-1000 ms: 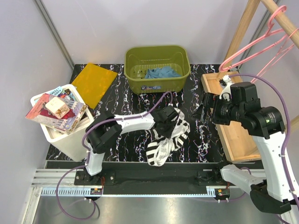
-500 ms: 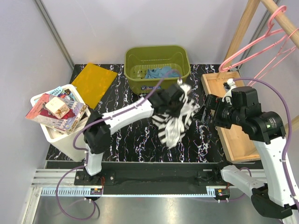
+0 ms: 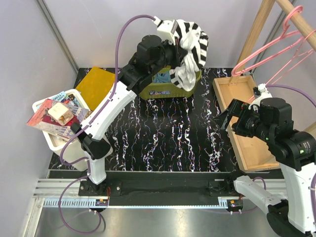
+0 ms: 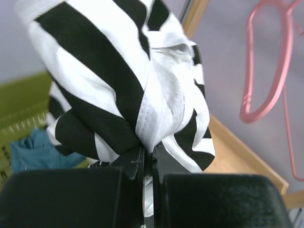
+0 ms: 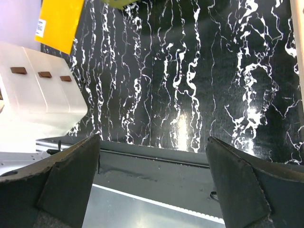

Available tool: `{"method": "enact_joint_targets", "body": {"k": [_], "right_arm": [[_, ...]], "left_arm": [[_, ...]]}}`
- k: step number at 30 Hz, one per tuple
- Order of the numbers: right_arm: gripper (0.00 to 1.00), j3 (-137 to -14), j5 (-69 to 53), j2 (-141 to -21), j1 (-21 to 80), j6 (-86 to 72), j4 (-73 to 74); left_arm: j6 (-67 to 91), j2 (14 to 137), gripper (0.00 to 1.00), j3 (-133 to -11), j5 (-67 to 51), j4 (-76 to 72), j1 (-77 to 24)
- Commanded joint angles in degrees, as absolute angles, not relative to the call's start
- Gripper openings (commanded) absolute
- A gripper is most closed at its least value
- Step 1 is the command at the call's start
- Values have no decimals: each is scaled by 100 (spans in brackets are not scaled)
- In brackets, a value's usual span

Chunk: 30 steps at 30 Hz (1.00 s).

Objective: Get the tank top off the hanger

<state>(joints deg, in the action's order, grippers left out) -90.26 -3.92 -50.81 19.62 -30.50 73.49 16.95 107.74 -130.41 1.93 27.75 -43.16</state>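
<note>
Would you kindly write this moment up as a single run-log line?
left pincer: shut on tank top, held up near green basket | right pincer: open, empty | pink hanger: bare

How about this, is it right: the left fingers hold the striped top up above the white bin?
No. The left fingers hold the striped top up above the green basket instead; the top external view shows it.
</note>
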Motion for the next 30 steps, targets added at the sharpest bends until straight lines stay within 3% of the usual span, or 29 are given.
{"method": "enact_joint_targets", "body": {"k": [1, 6, 10, 14, 19, 21, 24, 28, 30], "right_arm": [[100, -9263, -202, -5177, 1995, -3023, 7216], [100, -9299, -150, -5177, 2004, -3050, 7260], [100, -9369, -158, -5229, 2013, -3207, 7269], [100, -9159, -334, -5238, 2004, -3445, 7041], [100, -8684, -510, -5194, 2004, -3805, 6698], [100, -8649, -510, -5273, 2004, -3876, 6662], [100, -8675, -528, -5370, 2004, -3894, 6662], [100, -8824, -518, -5519, 2004, -3719, 6671], [100, -8973, -554, -5659, 2004, -3613, 6706]], "left_arm": [[1573, 10810, 0, -13184, 150, 1111, -4062], [2055, 11398, 0, -13306, 35, 466, -3474], [2635, 12214, 0, -13658, 261, 904, -3077], [3146, 12593, 0, -13149, 44, 581, -2629], [3085, 13218, 3, -14238, -254, 1370, -2250], [3120, 12983, 45, -14073, -351, 1467, -2171], [2822, 12361, 74, -13477, -431, 1512, -2197], [2699, 11648, 94, -12763, -378, 1731, -2180], [2707, 11436, 99, -12543, -500, 1950, -2188]]}}
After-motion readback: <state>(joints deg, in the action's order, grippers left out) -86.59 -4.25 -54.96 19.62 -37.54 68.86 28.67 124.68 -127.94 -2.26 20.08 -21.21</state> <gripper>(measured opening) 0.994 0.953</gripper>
